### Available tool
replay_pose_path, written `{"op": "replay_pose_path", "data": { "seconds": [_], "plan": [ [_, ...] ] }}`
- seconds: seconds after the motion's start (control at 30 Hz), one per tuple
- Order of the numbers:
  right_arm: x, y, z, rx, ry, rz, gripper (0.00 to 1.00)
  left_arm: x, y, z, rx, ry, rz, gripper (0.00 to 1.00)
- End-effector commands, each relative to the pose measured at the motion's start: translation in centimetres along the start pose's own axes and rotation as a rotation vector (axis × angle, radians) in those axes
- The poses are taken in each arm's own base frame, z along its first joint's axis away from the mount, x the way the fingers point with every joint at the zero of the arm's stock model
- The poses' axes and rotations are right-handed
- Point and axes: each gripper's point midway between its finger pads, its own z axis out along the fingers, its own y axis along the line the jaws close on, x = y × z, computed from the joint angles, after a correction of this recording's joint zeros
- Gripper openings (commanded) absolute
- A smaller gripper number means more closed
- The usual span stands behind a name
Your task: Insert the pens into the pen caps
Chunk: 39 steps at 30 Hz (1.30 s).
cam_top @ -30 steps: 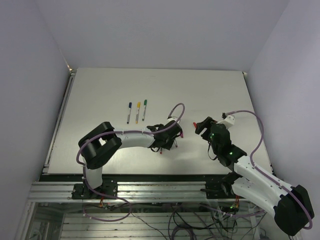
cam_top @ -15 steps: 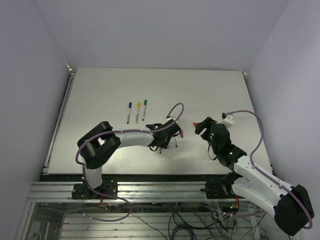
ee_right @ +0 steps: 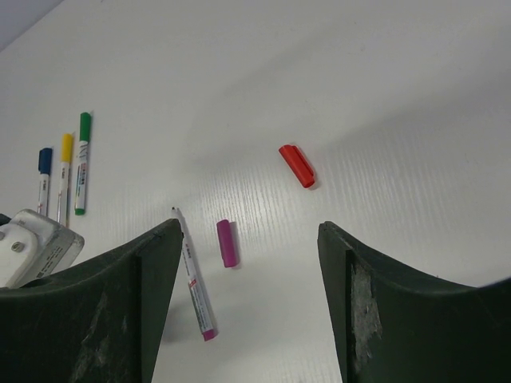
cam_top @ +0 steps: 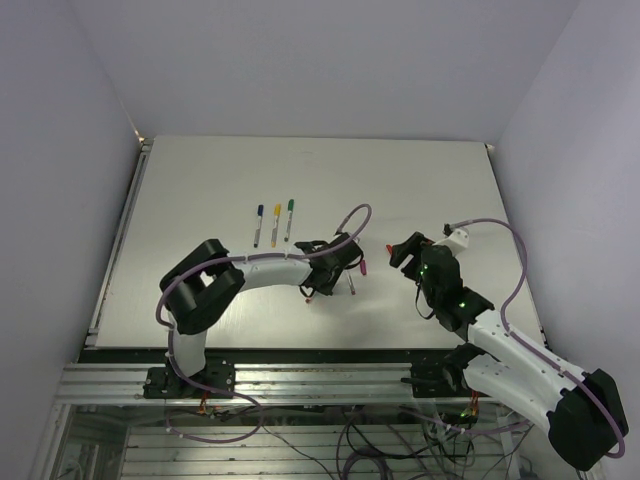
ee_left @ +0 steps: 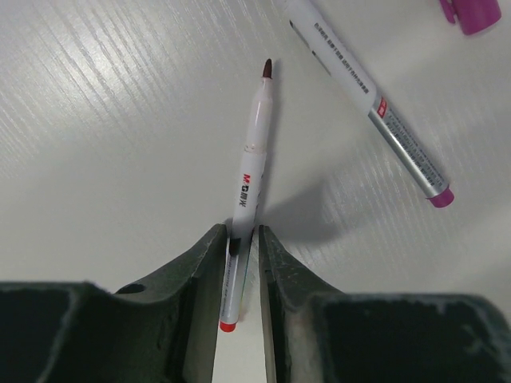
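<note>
The left fingers are closing around the red pen near its tail, tip pointing straight ahead, while the red cap lies on the worktop rightward, nearer the wide-spread right fingers.

Table: three capped pens, magenta pen, magenta cap, red cap.

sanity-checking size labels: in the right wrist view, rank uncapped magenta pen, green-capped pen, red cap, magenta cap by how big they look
1. uncapped magenta pen, though it lies nearer the camera
2. green-capped pen
3. red cap and magenta cap: look alike, not ranked
</note>
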Motion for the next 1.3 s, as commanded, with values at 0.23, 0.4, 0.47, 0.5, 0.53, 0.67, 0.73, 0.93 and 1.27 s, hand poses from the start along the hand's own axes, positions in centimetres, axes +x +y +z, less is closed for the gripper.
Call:
{"op": "replay_pose_path", "data": {
  "seconds": [0.23, 0.4, 0.47, 0.5, 0.53, 0.67, 0.73, 0.93, 1.27],
  "plan": [
    [-2.0, 0.5, -0.4, 0.005, -0.049, 0.034, 0.68, 7.4, 1.4, 1.7, -0.033, 0.307, 0.121, 0.2],
    [-2.1, 0.5, -0.4, 0.008, -0.05, 0.03, 0.68, 8.0, 1.2, 2.0, -0.019, 0.334, 0.131, 0.07],
    [-2.2, 0.5, -0.3, 0.012, -0.054, 0.024, 0.68, 8.2, 1.1, 2.1, -0.006, 0.34, 0.13, 0.07],
    [-2.2, 0.4, -0.3, 0.017, -0.055, 0.015, 0.68, 8.3, 1.0, 2.1, 0.002, 0.34, 0.131, 0.07],
    [-2.3, 0.3, -0.2, 0.027, -0.056, 0.006, 0.67, 8.2, 0.9, 2.1, 0.009, 0.333, 0.127, 0.07],
    [-2.5, -0.4, 0.4, 0.098, -0.045, -0.063, 0.63, 7.0, 0.5, 1.6, 0.058, 0.267, 0.092, 0.07],
    [-2.5, -0.9, 0.9, 0.152, -0.027, -0.098, 0.63, 6.0, 0.4, 1.1, 0.077, 0.223, 0.081, 0.07],
    [-0.8, -1.3, 3.8, 0.215, 0.102, -0.244, 0.63, 2.2, -0.1, -1.5, 0.132, 0.053, 0.035, 0.07],
    [1.4, -2.4, 8.4, 0.248, 0.287, -0.402, 0.57, -2.3, -0.7, -7.1, 0.263, -0.21, -0.055, 0.07]
  ]
}}
